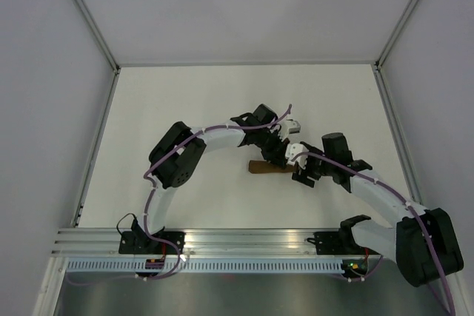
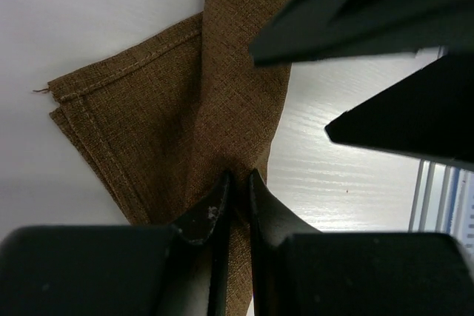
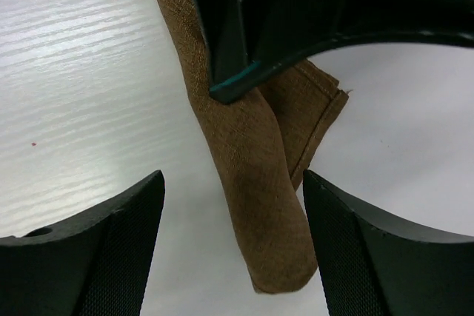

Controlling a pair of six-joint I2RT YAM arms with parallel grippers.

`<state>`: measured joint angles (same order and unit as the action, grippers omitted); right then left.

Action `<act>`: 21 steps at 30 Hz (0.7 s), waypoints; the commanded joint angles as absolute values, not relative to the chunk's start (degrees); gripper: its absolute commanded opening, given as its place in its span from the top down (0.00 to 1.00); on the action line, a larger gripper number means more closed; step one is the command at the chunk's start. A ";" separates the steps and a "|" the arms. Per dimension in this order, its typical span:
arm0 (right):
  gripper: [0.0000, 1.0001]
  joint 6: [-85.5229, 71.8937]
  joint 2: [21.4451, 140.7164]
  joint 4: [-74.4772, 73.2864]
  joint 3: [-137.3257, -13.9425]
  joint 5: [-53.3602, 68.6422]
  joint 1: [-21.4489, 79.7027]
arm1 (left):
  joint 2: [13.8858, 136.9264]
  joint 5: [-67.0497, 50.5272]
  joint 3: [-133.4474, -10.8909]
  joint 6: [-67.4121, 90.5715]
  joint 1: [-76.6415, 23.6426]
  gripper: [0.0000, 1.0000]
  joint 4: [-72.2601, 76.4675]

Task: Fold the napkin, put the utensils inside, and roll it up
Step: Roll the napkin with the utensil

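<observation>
The brown napkin lies rolled into a narrow bundle at the table's middle, mostly under both grippers. In the left wrist view the napkin shows a rolled part and a flat hemmed corner to its left. My left gripper is shut, pinching the cloth of the roll. In the right wrist view the roll ends bluntly between my open fingers, with my right gripper above it and not touching. The left gripper's finger rests on the roll's far part. The utensil is hidden.
White table with grey walls around it. An aluminium rail runs along the near edge with both arm bases. The two grippers are close together over the roll.
</observation>
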<state>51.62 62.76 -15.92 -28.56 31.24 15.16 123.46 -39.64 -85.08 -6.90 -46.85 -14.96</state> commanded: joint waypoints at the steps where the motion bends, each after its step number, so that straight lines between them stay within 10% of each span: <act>1: 0.19 51.33 62.92 -4.76 -25.68 23.49 20.02 | 130.16 -41.39 -83.58 -3.96 -47.55 0.83 -25.57; 14: 0.23 52.12 68.73 2.20 -23.82 16.08 27.33 | 132.10 -44.65 -86.31 -2.55 -46.23 0.81 -27.95; 21: 0.60 52.65 71.18 -5.44 -26.19 18.01 28.21 | 132.36 -44.65 -86.84 -1.32 -45.09 0.76 -28.39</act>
<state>52.31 69.97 -3.31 -24.03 18.00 28.16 127.87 -49.12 -89.03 -2.50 -45.15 -18.44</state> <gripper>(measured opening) 0.447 0.228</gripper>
